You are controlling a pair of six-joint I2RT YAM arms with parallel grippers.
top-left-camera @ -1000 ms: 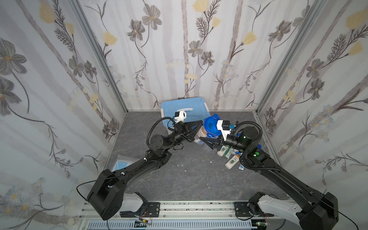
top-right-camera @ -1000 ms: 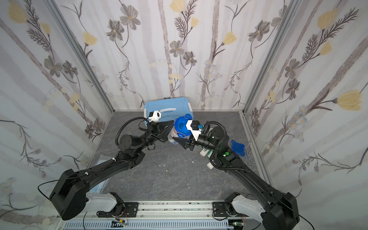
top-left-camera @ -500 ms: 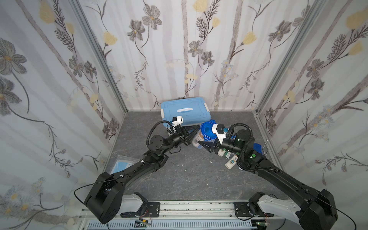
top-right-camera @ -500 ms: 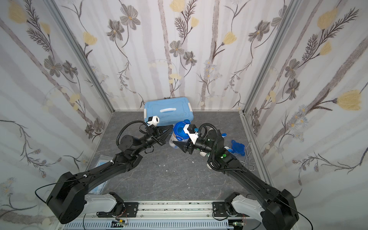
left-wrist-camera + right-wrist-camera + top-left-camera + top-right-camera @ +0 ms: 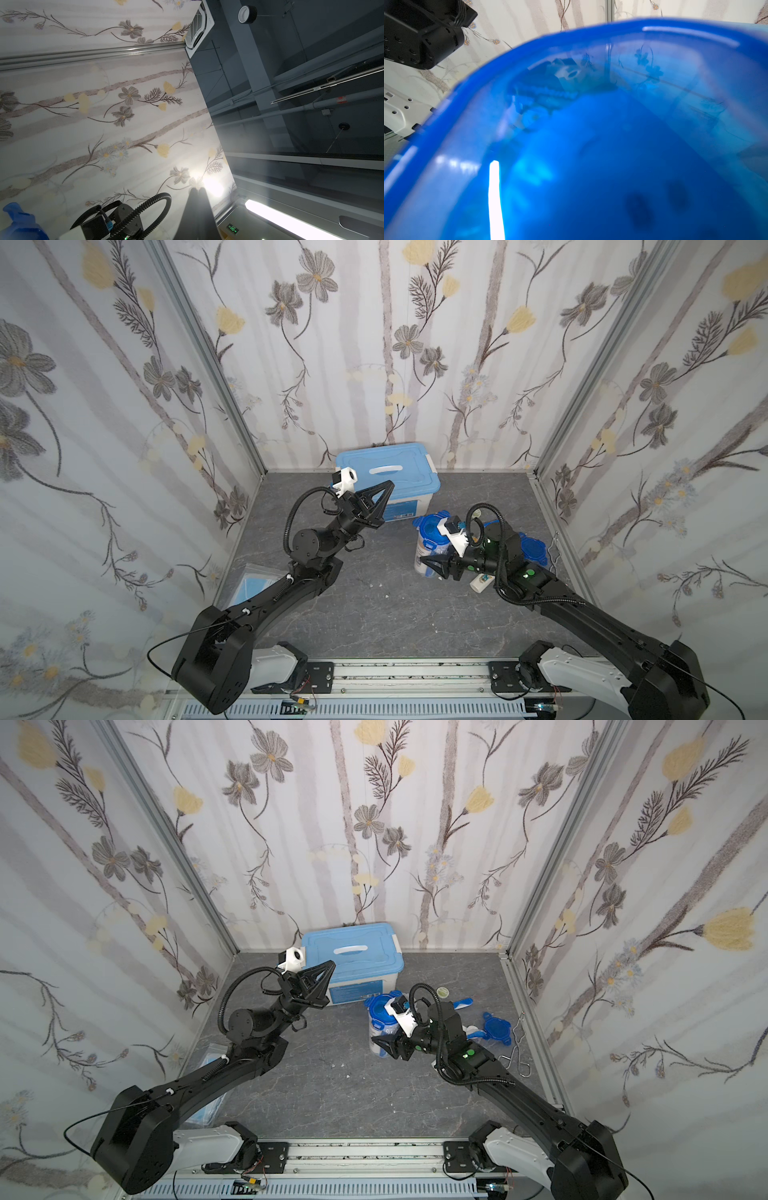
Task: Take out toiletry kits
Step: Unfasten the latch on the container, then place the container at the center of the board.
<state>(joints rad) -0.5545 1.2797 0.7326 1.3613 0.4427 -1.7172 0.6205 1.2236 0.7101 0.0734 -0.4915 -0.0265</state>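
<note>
— Checking end effectors, item one: how did the right gripper [image 5: 429,567] stand?
— Its jaws were clamped on the lower body of the cup [image 5: 431,545]. The cup was held upright above the grey table [image 5: 374,614] with its blue lid [image 5: 591,145] fitted. That lid filled the right wrist view, blurred.
— Item two: the left gripper [image 5: 390,486]?
— It was held clear of the table in front of the white box [image 5: 424,499], pointing up toward the back wall. In the left wrist view its fingers [image 5: 194,207] were pressed together with nothing between them.
— Location of the other kit parts?
— They lay on the table around the right arm. A loose blue lid [image 5: 496,1029] lay flat near the right wall. A blue toothbrush [image 5: 461,1002] lay behind the arm. A small white bottle [image 5: 482,583] lay just beside the wrist, partly hidden. Items under the arm could not be told apart.
— Non-task items?
— The box sat against the back wall with its light-blue lid [image 5: 415,479] closed. A flat bag of blue masks [image 5: 253,585] lay near the left wall, partly under the left arm. A bent wire [image 5: 519,1048] lay beside the loose lid
</note>
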